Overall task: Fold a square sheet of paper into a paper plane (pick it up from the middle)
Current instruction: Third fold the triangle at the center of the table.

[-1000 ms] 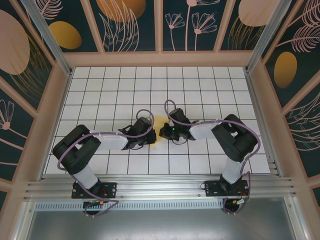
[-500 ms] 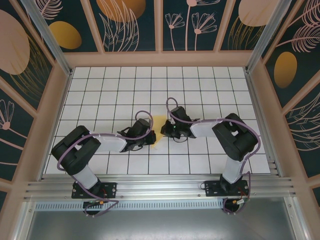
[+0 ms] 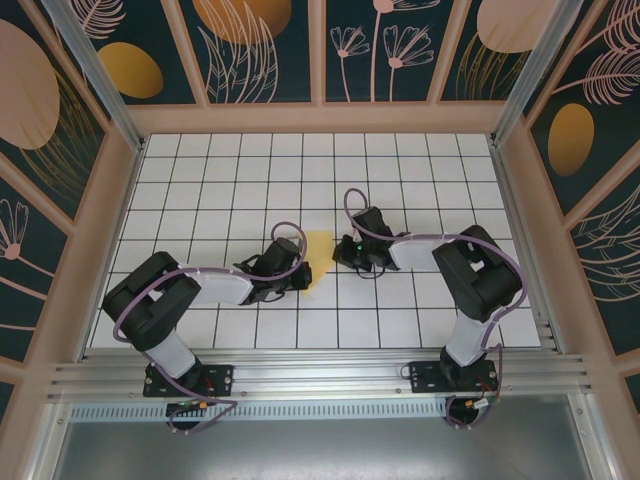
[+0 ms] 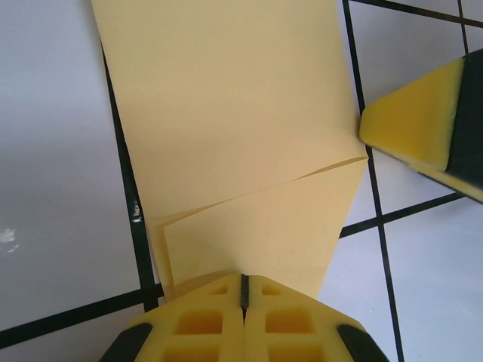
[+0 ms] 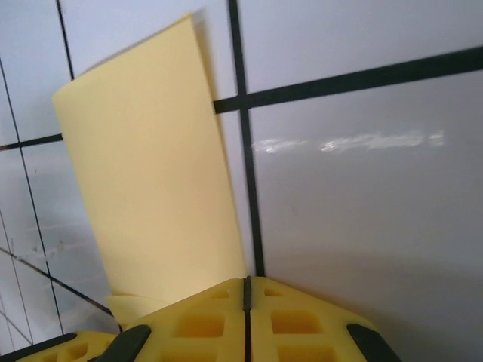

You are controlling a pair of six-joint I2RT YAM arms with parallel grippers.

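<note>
**Bench**: white tiles with black grid lines, walled on three sides by panels with a plant pattern.

**Left arm**: reaches from its base at the near left toward the middle of the bench.

**Left fingers**: pressed together, with only a thin seam between the yellow pads in the left wrist view. The tips sit at the near corner of the sheet of paper, and that edge runs under them. Whether they pinch it or merely rest on it cannot be told.

**Sheet of paper**: thin, plain yellow, lying on the bench near its middle, between the two sets of fingers. In the left wrist view a folded flap overlaps the lower part, its edge slanting up to the right. In the right wrist view it shows as a long strip crossing a grid line.

**Right fingers**: together, seam closed, just beside the sheet's right edge. One yellow pad meets that edge where the flap ends.

**Right arm**: bent back from its base at the near right, wrist pointing left.
</note>
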